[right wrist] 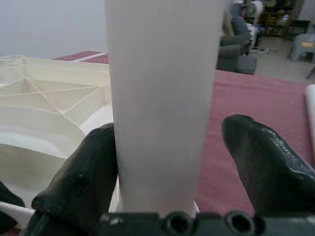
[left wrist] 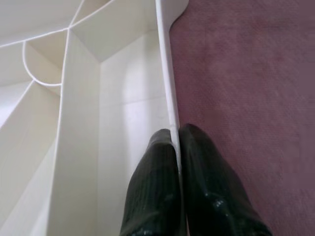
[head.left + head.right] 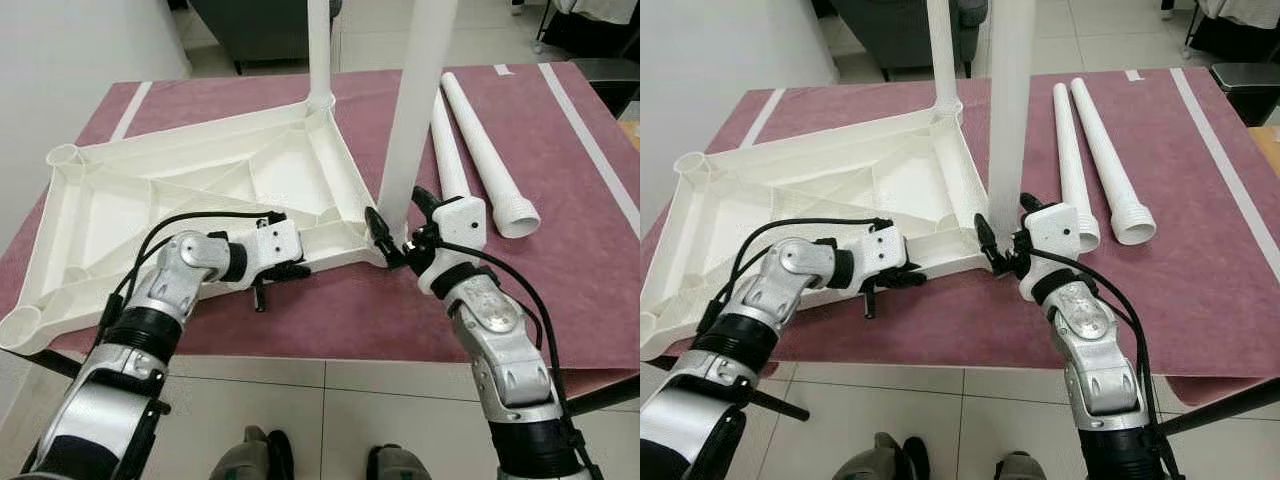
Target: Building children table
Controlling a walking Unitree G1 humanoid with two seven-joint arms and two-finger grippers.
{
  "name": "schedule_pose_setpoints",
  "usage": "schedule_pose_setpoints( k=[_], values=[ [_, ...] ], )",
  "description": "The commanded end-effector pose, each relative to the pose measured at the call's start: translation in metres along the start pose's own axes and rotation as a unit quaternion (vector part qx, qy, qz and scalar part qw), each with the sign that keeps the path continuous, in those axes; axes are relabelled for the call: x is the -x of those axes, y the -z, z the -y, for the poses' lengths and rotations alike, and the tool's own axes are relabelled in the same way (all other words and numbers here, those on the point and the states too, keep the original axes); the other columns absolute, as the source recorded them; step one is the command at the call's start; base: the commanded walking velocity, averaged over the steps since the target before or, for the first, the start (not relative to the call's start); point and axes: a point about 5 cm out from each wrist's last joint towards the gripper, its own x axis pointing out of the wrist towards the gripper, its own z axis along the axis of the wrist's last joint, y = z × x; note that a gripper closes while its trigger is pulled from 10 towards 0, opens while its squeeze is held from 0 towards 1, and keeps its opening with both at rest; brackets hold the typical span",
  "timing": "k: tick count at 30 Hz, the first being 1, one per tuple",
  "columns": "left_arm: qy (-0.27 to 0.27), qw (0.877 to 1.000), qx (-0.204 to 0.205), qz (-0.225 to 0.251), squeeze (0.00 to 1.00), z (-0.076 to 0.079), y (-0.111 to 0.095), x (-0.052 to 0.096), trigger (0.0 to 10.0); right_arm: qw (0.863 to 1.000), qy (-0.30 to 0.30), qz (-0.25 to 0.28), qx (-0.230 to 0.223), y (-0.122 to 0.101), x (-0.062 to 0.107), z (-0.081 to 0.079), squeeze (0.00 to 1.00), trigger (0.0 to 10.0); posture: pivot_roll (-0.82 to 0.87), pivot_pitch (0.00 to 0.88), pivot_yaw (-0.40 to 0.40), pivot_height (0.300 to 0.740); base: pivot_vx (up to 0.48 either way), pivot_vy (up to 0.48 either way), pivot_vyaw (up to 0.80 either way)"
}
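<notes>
Left pincer clamps tabletop rim; right pincer seemingly loose around leg

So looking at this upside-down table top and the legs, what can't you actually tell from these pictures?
- Upright leg at the near corner: its upper end is cut off by the head views' upper edge.
- Far-corner leg: likewise cut off.
- Near leg's seating in its socket: hidden by the right gripper in the head views.
- Right gripper's grip: in the right wrist view one finger touches the leg, the other stands apart.
</notes>
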Motion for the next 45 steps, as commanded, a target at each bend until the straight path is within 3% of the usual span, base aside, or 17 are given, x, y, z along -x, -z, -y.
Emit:
schedule_pose_setpoints(
  k=[1,5,8,10,11,13,14,16,17,27,31,32,36,38,40,42,45],
  values=[
    [-0.029,0.996,-0.081,0.024,0.0,-0.015,-0.019,0.021,0.0,1.0,-0.028,0.002,-0.008,0.001,-0.004,-0.008,0.0,10.0,-0.1,0.074,0.107,0.74,0.0,0.0,0.0],
    [-0.014,0.994,-0.111,0.009,0.0,-0.016,-0.018,0.028,0.0,0.999,-0.046,0.004,-0.011,0.0,-0.005,-0.011,0.0,10.0,-0.09,0.074,0.107,0.74,0.0,0.0,0.0],
    [0.007,0.992,-0.122,-0.004,0.0,-0.012,-0.013,0.032,0.0,0.99,-0.137,0.011,-0.026,-0.009,-0.001,-0.019,0.0,10.0,-0.09,0.077,0.116,0.74,0.0,0.0,0.0],
    [0.007,0.992,-0.122,-0.004,0.0,-0.012,-0.013,0.032,0.0,0.99,-0.137,0.011,-0.026,-0.009,-0.001,-0.019,0.0,10.0,-0.09,0.077,0.116,0.74,0.0,0.0,0.0],
    [0.011,0.993,-0.118,-0.004,0.0,-0.01,-0.011,0.03,0.0,0.98,-0.195,0.01,-0.031,-0.013,0.004,-0.022,0.0,10.0,-0.09,0.078,0.118,0.74,0.0,0.0,0.0],
    [0.011,0.993,-0.118,-0.004,0.0,-0.01,-0.011,0.03,0.0,0.98,-0.195,0.01,-0.031,-0.013,0.004,-0.022,0.0,10.0,-0.09,0.078,0.118,0.74,0.0,0.0,0.0],
    [0.012,0.994,-0.111,0.0,0.0,-0.007,-0.011,0.026,0.0,0.975,-0.221,0.003,-0.027,-0.012,0.007,-0.019,0.0,3.8,-0.1,0.081,0.12,0.74,0.0,0.0,0.0],
    [0.012,0.994,-0.109,0.002,0.0,-0.007,-0.011,0.024,0.0,0.974,-0.225,0.001,-0.025,-0.011,0.008,-0.017,0.0,3.8,-0.1,0.081,0.12,0.74,0.0,0.0,0.0],
    [0.008,0.995,-0.103,0.006,0.0,-0.007,-0.011,0.023,0.0,0.974,-0.226,-0.002,-0.026,-0.01,0.008,-0.015,0.0,0.0,-0.09,0.083,0.119,0.74,0.0,0.0,0.0],
    [-0.024,0.996,-0.074,0.032,0.0,-0.01,-0.015,0.013,0.0,0.987,-0.148,-0.061,-0.031,0.02,0.006,-0.015,0.0,0.0,-0.09,0.094,0.128,0.74,0.0,0.0,0.0],
    [-0.075,0.994,-0.042,0.063,0.0,-0.022,-0.028,-0.004,0.0,0.992,-0.002,-0.122,-0.015,0.04,0.0,-0.008,0.0,0.0,-0.09,0.1,0.127,0.74,0.0,0.0,0.0],
    [-0.075,0.994,-0.042,0.063,0.0,-0.022,-0.028,-0.004,0.0,0.992,-0.002,-0.122,-0.015,0.04,0.0,-0.008,0.0,0.0,-0.09,0.1,0.127,0.74,0.0,0.0,0.0],
    [-0.09,0.993,-0.03,0.075,0.0,-0.026,-0.035,-0.013,0.0,0.986,0.078,-0.145,-0.012,0.046,-0.002,-0.004,0.0,0.0,-0.09,0.101,0.129,0.74,0.0,0.0,0.0],
    [-0.105,0.991,-0.017,0.079,0.0,-0.031,-0.043,-0.026,0.0,0.968,0.179,-0.176,-0.01,0.055,0.001,-0.002,0.0,0.0,-0.08,0.103,0.129,0.74,0.0,0.0,0.0],
    [-0.105,0.991,-0.017,0.079,0.0,-0.031,-0.043,-0.026,0.0,0.968,0.179,-0.176,-0.01,0.055,0.001,-0.002,0.0,0.0,-0.08,0.103,0.129,0.74,0.0,0.0,0.0],
    [-0.11,0.991,-0.012,0.078,0.0,-0.032,-0.049,-0.038,0.0,0.952,0.24,-0.189,-0.01,0.057,0.006,-0.008,0.0,0.0,-0.09,0.108,0.135,0.74,0.0,0.0,0.0],
    [-0.11,0.991,-0.012,0.078,0.0,-0.032,-0.049,-0.038,0.0,0.952,0.24,-0.189,-0.01,0.057,0.006,-0.008,0.0,0.0,-0.09,0.108,0.135,0.74,0.0,0.0,0.0]
  ],
)
